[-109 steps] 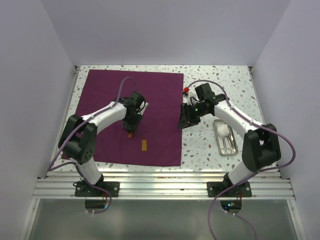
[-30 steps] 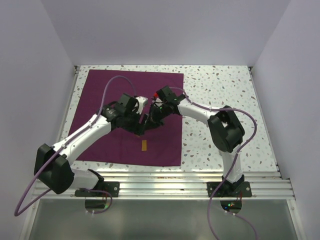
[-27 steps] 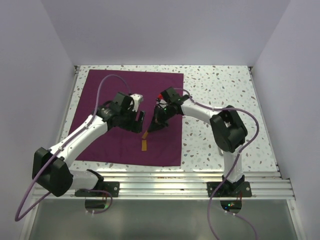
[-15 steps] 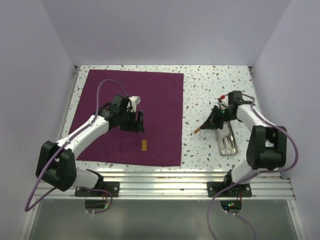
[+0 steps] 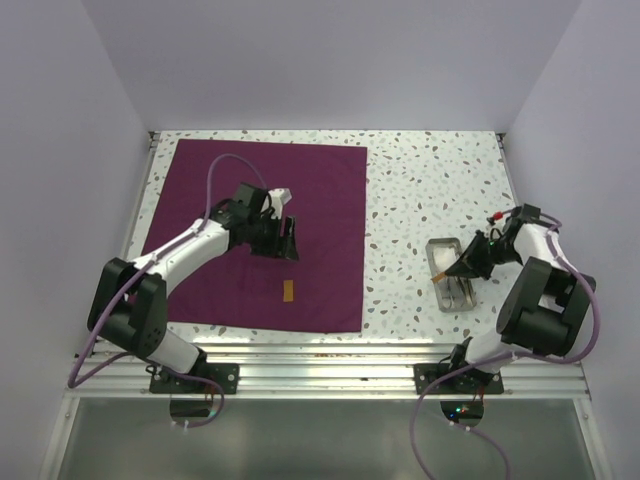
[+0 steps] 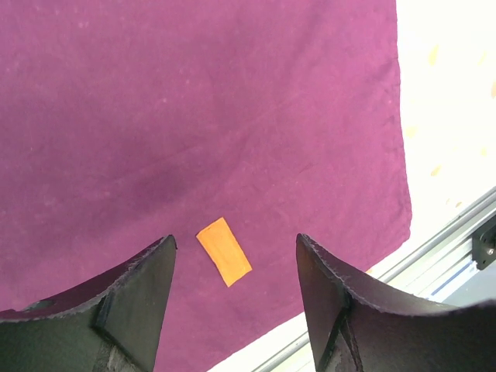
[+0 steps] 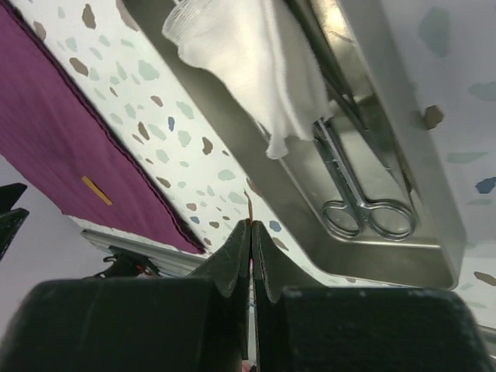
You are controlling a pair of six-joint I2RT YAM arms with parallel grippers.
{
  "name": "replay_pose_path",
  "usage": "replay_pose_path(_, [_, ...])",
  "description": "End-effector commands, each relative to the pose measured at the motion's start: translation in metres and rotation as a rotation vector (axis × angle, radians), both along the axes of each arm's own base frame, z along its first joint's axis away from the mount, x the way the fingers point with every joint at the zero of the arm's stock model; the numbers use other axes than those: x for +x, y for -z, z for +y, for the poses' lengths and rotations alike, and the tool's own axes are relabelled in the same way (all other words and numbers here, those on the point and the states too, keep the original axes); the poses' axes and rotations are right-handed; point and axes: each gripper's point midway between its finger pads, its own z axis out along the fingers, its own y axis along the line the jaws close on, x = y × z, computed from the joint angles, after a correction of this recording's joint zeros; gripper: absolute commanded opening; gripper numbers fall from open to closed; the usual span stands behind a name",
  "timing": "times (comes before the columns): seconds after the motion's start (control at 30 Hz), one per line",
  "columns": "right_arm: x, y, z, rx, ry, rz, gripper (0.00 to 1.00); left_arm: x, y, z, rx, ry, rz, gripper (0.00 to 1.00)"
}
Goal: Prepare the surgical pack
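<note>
The surgical pack cloth [image 5: 255, 200] is a plum-purple square sheet lying flat on the left of the table. A small orange strip [image 5: 288, 291] lies on it near its front edge. My left gripper [image 5: 288, 243] hovers open and empty above the cloth; in the left wrist view [image 6: 235, 239] the strip [image 6: 223, 251] lies between its fingertips, below them. My right gripper [image 5: 462, 268] is over the silver tray [image 5: 457, 298], shut on a second thin orange strip [image 5: 438, 279], seen edge-on [image 7: 249, 208] at the jaw tips [image 7: 250, 223].
The tray [image 7: 403, 263] holds white gauze [image 7: 256, 54] and metal scissors [image 7: 364, 209]. Speckled tabletop [image 5: 400, 200] lies between cloth and tray. White walls enclose the left, back and right sides. An aluminium rail [image 5: 320, 372] runs along the near edge.
My right gripper took an orange strip at the left gripper over the cloth and carried it right to the tray. My left gripper stayed above the cloth, shifting slightly.
</note>
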Motion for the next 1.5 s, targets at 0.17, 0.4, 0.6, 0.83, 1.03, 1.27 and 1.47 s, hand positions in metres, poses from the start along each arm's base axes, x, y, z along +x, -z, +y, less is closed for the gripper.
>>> replay_pose_path(0.17, [0.002,0.011,-0.029,-0.035,0.028,0.026,0.00,0.016,-0.012,-0.009,-0.037,0.024,-0.050,0.67])
replay_pose_path(0.4, [-0.002,0.024,-0.042,-0.063,0.053,0.078,0.02,0.012,-0.001,-0.005,-0.011,0.011,0.003,0.67])
replay_pose_path(0.6, [-0.002,0.022,-0.048,-0.090,0.066,0.095,0.26,0.007,0.011,-0.001,0.022,-0.018,0.063,0.64])
replay_pose_path(0.83, [0.005,-0.006,-0.036,-0.139,0.059,0.061,0.50,0.001,0.017,0.009,0.076,-0.073,0.116,0.58])
replay_pose_path(1.03, [0.043,-0.044,-0.007,-0.220,-0.098,-0.052,0.51,-0.018,0.025,0.004,0.118,-0.074,0.172,0.52])
replay_pose_path(1.27, [0.064,-0.072,0.059,-0.134,-0.274,-0.192,0.50,-0.033,0.035,0.001,0.135,-0.116,0.211,0.40])
replay_pose_path(1.47, [0.046,-0.067,0.103,-0.107,-0.398,-0.214,0.50,-0.038,0.042,-0.002,0.203,-0.178,0.244,0.37])
